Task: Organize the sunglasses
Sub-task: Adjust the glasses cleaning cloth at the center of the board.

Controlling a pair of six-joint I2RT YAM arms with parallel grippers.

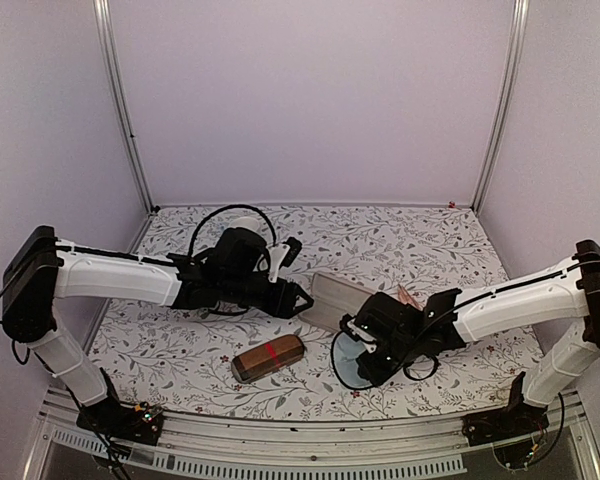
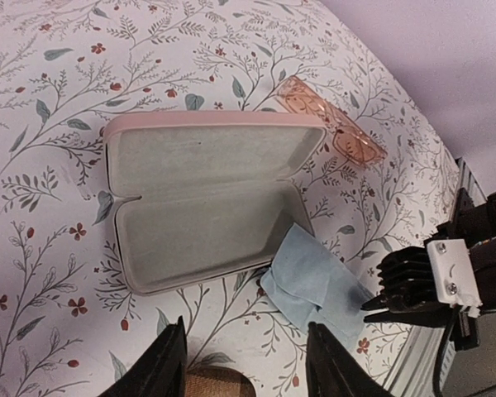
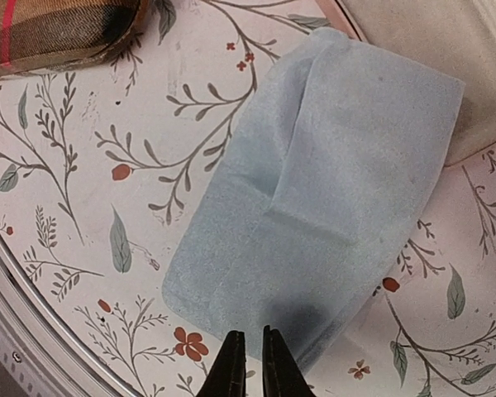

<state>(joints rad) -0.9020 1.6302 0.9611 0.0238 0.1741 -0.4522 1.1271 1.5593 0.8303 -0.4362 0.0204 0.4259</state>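
Left wrist view: the pinkish-tan sunglasses (image 2: 337,124) are lying on the floral counter (image 2: 50,273), just off the 1 o'clock corner of the pink case (image 2: 198,198). I can't tell whether they actually touch it. The case is flipped open and there's nothing inside either half.

At the case's 5 o'clock corner sits a blue cloth (image 2: 310,285), partly folded over itself, with one edge right up against the case.

My right claw (image 2: 376,289) comes in from 3 o'clock at that cloth. On its own wrist cam the fingers are pinched almost together, with just a sliver between them, over the cloth's near edge. I can't tell if any fabric is nipped.

My left claw (image 2: 244,364) hangs at 6 o'clock of the pink case with its fingers well apart and nothing in them. The brown red-banded case (image 2: 219,385) peeks up between them from the counter below.
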